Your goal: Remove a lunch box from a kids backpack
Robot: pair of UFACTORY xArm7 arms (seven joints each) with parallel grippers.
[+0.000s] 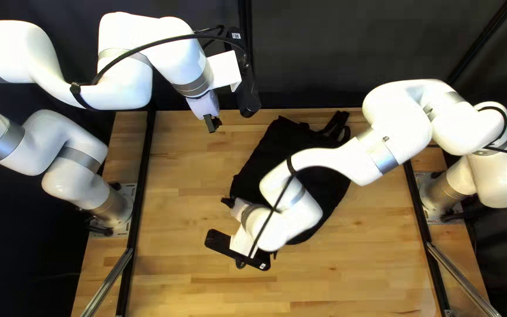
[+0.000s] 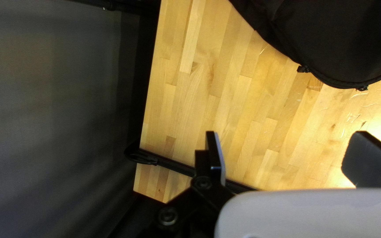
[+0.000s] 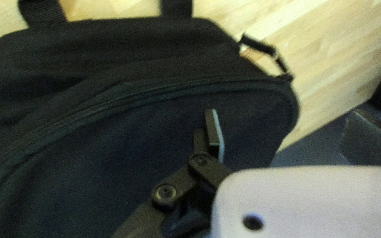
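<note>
"Who is pictured at the wooden desk (image 1: pixel 353 270)?"

"Two white robot arms. The left arm (image 1: pixel 125 85) reaches in at upper left, its tool (image 1: pixel 212 124) above the desk near the far edge, left of the black backpack (image 1: pixel 283 144)."

"And the right arm (image 1: pixel 344 161)?"

"It stretches across the backpack, its tool (image 1: pixel 228 202) just beside the bag's left side in the top left view."

"Are they holding anything?"

"Neither is. Both tools are spread wide, nothing between their fingers (image 2: pixel 214 152)."

"Describe the bag."

"It lies on the desk, right of center, straps (image 1: pixel 338 124) toward the far edge. In the right wrist view, a long zipper (image 3: pixel 124 96) curves across it, with a cord pull (image 3: pixel 259 45) at one corner; one finger shows against the dark fabric."

"The lunch box?"

"Its place cannot be told from these views."
</note>
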